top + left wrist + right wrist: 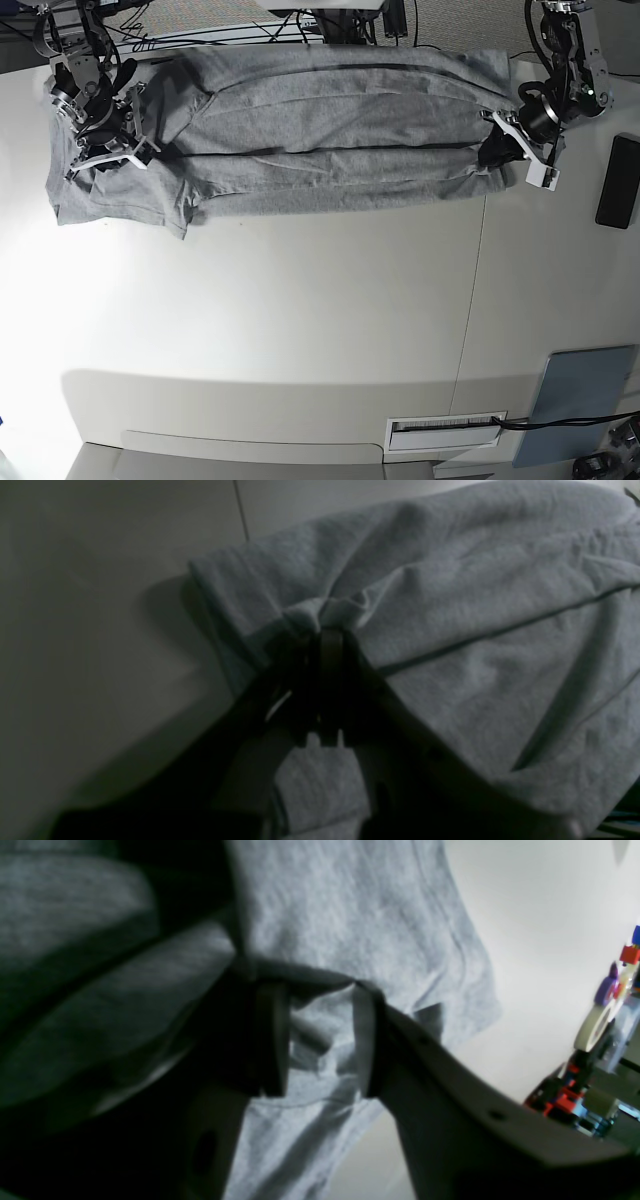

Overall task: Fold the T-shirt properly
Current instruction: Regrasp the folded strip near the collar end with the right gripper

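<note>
T-shirt [320, 130] stretched flat along table [300, 320] | left gripper [331, 630] clamped on bunched edge fabric; right gripper [320, 1040] fingers parted, cloth between them, grip unclear

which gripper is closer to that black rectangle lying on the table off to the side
Left. The left gripper, shut on the T-shirt edge, sits just beside the black rectangle; the right gripper is at the shirt's far end.

The T-shirt [320, 130] lies stretched in a long band across the far part of the white table [300, 330]. The left gripper [500, 150] is at the cloth's right end, the right gripper [105, 140] at its left end. A dark flat device [618, 182] lies near the table's right edge.
</note>
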You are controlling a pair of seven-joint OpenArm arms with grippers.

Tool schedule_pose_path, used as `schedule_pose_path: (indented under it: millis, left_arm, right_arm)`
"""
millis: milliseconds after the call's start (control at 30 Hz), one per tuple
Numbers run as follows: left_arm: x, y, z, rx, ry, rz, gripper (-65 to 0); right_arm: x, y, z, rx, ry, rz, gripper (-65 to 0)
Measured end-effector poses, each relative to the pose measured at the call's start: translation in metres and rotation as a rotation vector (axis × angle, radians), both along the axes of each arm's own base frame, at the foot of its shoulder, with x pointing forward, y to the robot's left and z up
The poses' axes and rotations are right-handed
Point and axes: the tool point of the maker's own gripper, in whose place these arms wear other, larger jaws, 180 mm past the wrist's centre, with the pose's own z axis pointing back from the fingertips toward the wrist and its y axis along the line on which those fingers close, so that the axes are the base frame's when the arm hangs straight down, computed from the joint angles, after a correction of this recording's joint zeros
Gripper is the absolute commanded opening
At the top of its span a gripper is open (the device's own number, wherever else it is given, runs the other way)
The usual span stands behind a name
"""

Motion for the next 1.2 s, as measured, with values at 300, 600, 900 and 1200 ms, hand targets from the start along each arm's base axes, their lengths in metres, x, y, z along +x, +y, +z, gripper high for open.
schedule_pose_path:
  millis: [300,600,900,1200]
  left_arm:
    - [0.0,0.0,0.0,0.0,0.001,0.0,-65.0]
    - [0.0,0.0,0.0,0.0,0.001,0.0,-65.0]
    - [0.0,0.0,0.0,0.0,0.0,0.0,-65.0]
    - [0.0,0.0,0.0,0.001,0.001,0.0,-65.0]
  right_arm:
    - [0.0,0.014,0.011,0.063,-0.004,-0.037,-51.2]
    - [-0.006,0.026,0.014,0.115,0.03,-0.047,-41.6]
    - [-0.013,-0.005,-0.013,0.051,0.065,-0.068,-34.9]
    - [-0.001,-0.004,-0.01,0.045,0.026,-0.035,-42.4]
